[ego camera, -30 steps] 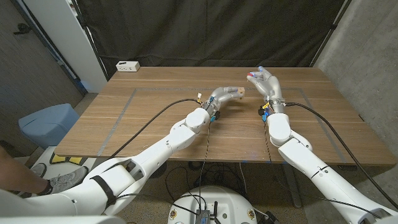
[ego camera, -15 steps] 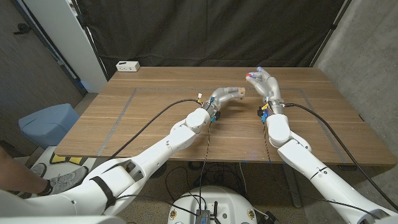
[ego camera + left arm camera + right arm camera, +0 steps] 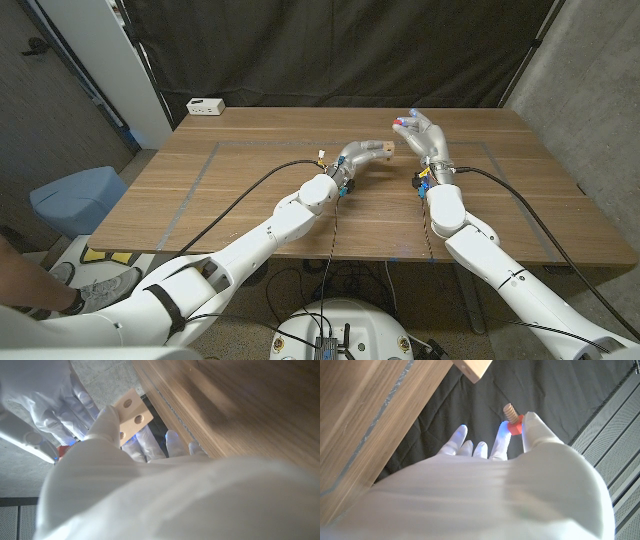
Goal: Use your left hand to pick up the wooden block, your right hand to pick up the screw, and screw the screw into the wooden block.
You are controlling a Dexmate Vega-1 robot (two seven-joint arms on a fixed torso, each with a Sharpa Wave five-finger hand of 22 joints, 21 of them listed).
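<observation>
- The wooden table (image 3: 250,190) is the landmark: a wide brown top with faint taped lines, set in front of a black curtain (image 3: 330,50).
- A blue bin (image 3: 75,200) stands on the floor off the table's left edge, well apart from both arms.
- The left hand (image 3: 358,157) is raised over the middle of the table, toward its far half, at the end of a white arm with a black cable running along it. Its fingers are closed around the wooden block (image 3: 385,149); in the left wrist view a fingertip (image 3: 107,417) presses on the block's face.
- The right hand (image 3: 422,135) is held just right of the left hand, above the table's far half. Thumb and a finger pinch the screw while the other fingers stand apart, reaching up.
- A white power strip (image 3: 206,106) lies at the table's far left corner.
- The wooden block is off the tabletop, sticking out of the left hand toward the right hand. In the left wrist view it is pale, with three round holes showing in one face (image 3: 131,411).
- The screw (image 3: 512,417) has a red head and a tan threaded shaft. It is held clear of the table, near the block but apart from it, with the shaft free past the fingertips.
</observation>
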